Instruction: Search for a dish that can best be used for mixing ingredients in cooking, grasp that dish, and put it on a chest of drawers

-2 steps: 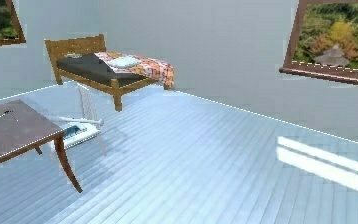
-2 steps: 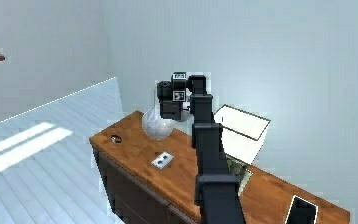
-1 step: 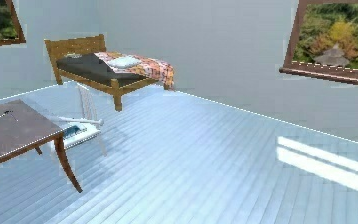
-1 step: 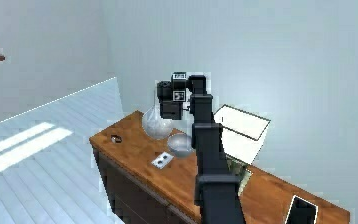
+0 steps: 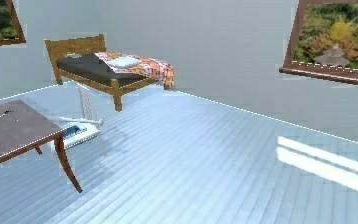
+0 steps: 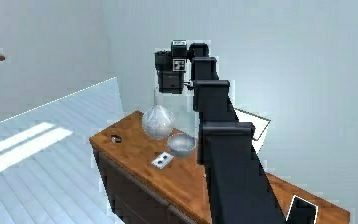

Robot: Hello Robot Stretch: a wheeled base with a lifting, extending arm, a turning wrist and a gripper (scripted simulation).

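Note:
In the arm side view my arm's dark bar rises from the bottom edge, with the gripper (image 6: 168,80) at its far end against the pale wall. Just under the gripper a rounded clear glass vessel (image 6: 158,123) stands on the wooden chest of drawers (image 6: 137,165). A smaller shallow grey bowl (image 6: 181,144) sits beside it, close to the arm. I cannot tell whether the gripper holds anything, nor whether it touches the glass vessel.
On the chest top lie a small white item (image 6: 161,160), a dark small item (image 6: 114,140) and a white sheet (image 6: 253,122). The forward view shows a wooden bed (image 5: 102,70), a brown table (image 5: 22,128), a white object (image 5: 79,132) on the floor, and open floor at the right.

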